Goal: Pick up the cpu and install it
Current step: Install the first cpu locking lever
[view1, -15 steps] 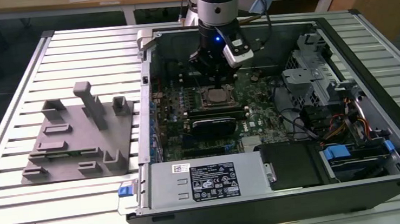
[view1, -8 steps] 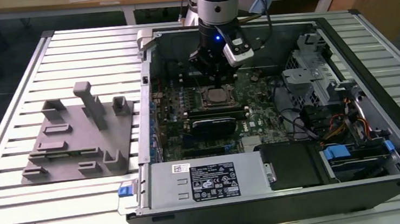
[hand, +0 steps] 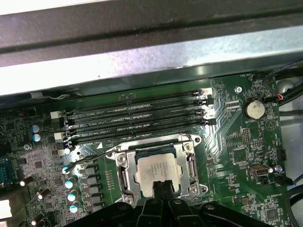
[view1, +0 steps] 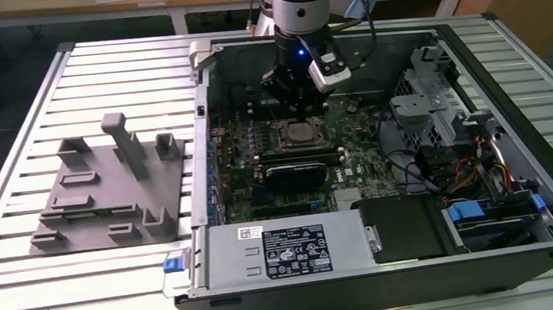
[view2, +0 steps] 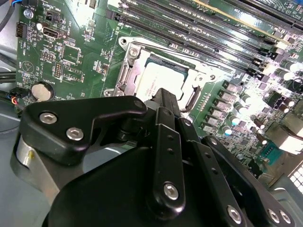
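**Slatted metal table [view1: 98, 65], open PC case [view1: 388, 284]: cpu [hand: 158, 168] in socket, claw [hand: 163, 185] closed over it**

- Case lies on its side on the table, motherboard [hand: 236, 142] exposed. Grey plastic fixture [view1: 109, 192] sits on the table at the exterior view's left, just beside the case.
- The cpu lies flat inside the metal-framed socket [hand: 122, 172], silver top up, next to the memory slots [hand: 137, 118]. Coin cell [hand: 254, 109] is well apart from it.
- Arm reaches down into the case, claw directly above the socket.
- Both wrist views: fingers [view2: 165, 101] are pressed together with nothing between them. Tips cover the near edge of the cpu's top.
- Cannot tell whether the tips touch the lid or hang just above it.
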